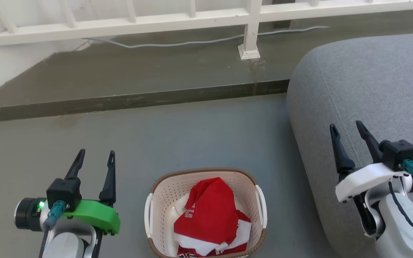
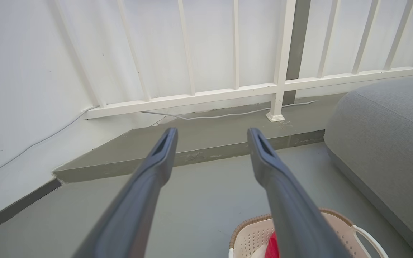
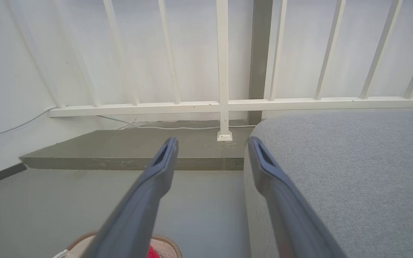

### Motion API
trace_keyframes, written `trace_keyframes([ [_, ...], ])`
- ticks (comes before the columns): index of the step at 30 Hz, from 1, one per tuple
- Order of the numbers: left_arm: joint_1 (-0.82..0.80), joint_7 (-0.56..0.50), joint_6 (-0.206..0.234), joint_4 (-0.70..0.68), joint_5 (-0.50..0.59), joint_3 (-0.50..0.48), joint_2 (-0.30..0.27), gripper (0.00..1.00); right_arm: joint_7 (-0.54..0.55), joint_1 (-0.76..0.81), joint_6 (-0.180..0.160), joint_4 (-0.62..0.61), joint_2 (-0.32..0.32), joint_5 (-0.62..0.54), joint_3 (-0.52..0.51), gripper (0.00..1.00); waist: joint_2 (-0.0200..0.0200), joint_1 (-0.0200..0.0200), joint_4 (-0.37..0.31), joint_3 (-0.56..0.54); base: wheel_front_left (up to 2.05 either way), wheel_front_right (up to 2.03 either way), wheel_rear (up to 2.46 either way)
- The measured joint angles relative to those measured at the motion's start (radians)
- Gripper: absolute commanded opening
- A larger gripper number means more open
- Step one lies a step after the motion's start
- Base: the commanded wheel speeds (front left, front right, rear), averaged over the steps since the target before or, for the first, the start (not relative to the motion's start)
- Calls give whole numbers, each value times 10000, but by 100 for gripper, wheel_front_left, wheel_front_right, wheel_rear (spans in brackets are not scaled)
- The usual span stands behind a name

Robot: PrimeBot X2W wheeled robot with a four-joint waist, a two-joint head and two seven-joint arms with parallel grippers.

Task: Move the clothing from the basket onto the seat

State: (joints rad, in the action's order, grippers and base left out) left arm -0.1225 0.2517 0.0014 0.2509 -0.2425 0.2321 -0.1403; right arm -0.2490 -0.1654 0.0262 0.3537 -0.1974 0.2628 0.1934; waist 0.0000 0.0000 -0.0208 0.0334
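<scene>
Two grippers: both empty, fingers spread wide; the left gripper (image 1: 97, 152) hangs over the floor (image 1: 192, 136) to the left of the basket (image 1: 161, 181), and the right gripper (image 1: 345, 124) hangs over the near edge of the seat (image 1: 371, 82)
Clothing: the red-and-white jerseys (image 1: 210, 215) lie crumpled in one heap inside the basket, with a red fold peaking near the middle; none is on the seat
Basket: on the floor between the two arms, near the seat's rounded side but apart from it
Step in hand: by my judgement, the reach for the first garment; the task is not yet begun
Which arm: the left one looks the better choice, since it is nearer the basket and the reach would be short
Approach: turn the fingers downward and bring them over the raised red fold, keeping them wide until they straddle it
Grasp: pinch the peak at the middle, well away from the perforated walls and white handles
Lift: straight up until the trailing cloth clears the woven-look rim, then across to the seat
Risk: the jerseys look tangled, so two may rise together, and a snag could drag the light basket
</scene>
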Motion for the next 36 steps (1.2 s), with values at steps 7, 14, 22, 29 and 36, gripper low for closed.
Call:
trace_keyframes([
  [7, -198, 0, -100, -4, 23, 123, 36, 100, -2, -302, 90, -242, 86, -8, -12, 100, 0, 0, -155, 379, 0, 0, 0],
  [14, -550, 0, -198, 67, 84, 514, 307, 100, -13, -611, 167, -617, 121, -13, -86, 100, 0, 0, -393, 945, 0, 0, 0],
  [22, -1171, -84, -537, 314, 293, 997, 339, 100, -15, -1034, 178, -1085, 366, -13, -140, 100, 0, 0, -677, 1734, 0, 0, 0],
  [29, -1846, -529, -886, 949, 665, 1862, 430, 100, -58, -1551, 261, -1714, 619, -13, -167, 100, 0, 0, -1121, 2767, 0, 0, 0],
  [36, -2531, -1070, -995, 1756, 920, 2406, 537, 100, -58, -1938, 265, -2282, 834, -12, -230, 100, 0, 0, -1568, 3728, 0, 0, 0],
])
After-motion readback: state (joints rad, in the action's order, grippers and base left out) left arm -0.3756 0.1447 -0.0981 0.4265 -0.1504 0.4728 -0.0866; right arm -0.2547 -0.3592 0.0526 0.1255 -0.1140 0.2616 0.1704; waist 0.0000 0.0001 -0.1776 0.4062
